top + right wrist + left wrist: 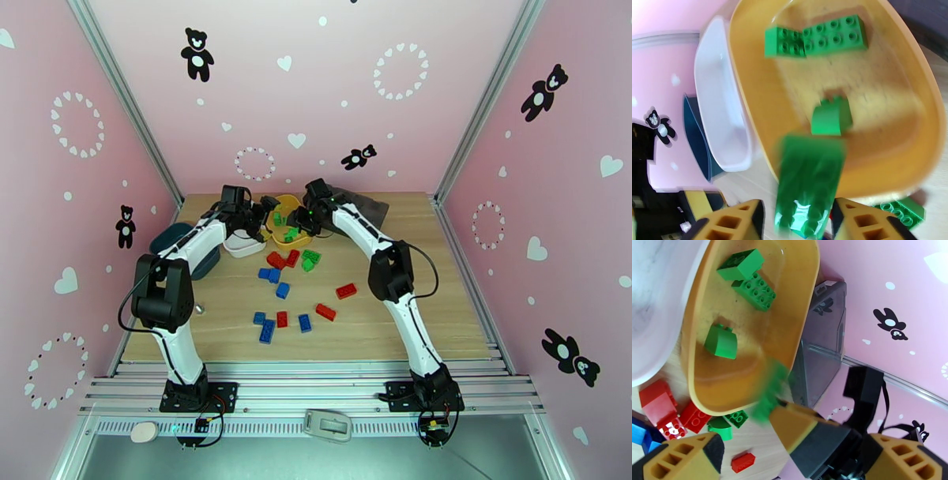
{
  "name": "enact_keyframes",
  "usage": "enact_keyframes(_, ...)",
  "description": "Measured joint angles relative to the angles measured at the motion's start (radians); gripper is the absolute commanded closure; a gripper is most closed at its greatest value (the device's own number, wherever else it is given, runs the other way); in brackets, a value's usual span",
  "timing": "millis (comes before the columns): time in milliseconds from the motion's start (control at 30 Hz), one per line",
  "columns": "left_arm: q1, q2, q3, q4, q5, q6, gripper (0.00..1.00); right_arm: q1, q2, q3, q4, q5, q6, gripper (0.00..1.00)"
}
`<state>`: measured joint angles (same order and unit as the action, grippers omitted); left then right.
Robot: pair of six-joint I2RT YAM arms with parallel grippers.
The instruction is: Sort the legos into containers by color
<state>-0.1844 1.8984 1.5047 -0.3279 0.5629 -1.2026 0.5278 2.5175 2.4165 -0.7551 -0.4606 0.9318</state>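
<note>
Dropping green: your right pincer (798, 211) stands part-spread and sharp, while the green lego (808, 177) between its fingers is smeared, so it reads as loose and falling. It hangs over the near rim of the yellow tray (746, 90), short of the middle where three green ones (833, 33) lie; a bounce-out looks possible. Release deeper in, then lift straight up. The left pincer (267, 211) gapes wide, empty, close by. Loose legos (282, 290) wait on the bench (442, 316).

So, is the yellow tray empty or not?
Not empty: three green bricks lie inside the yellow tray, clear in both wrist views.
</note>
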Motion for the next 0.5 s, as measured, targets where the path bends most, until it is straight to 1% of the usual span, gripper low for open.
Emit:
enact_keyframes(100, 0.0, 0.0, 0.008, -0.001, 0.003, -0.004, 0.02, -0.006, 0.027, 0.027, 0.006, -0.014, 0.023, 0.38)
enact_keyframes(233, 0.0, 0.0, 0.013, -0.015, 0.002, 0.014, 0.03, -0.013, 0.029, 0.037, 0.001, -0.023, 0.01, 0.38)
enact_keyframes(400, -0.004, -0.001, 0.014, -0.119, -0.024, 0.101, 0.03, -0.013, 0.02, 0.039, -0.06, -0.008, -0.065, 0.38)
enact_keyframes(500, -0.013, -0.01, 0.009, -0.185, -0.055, 0.154, 0.04, -0.012, -0.029, -0.018, -0.097, 0.02, -0.122, 0.38)
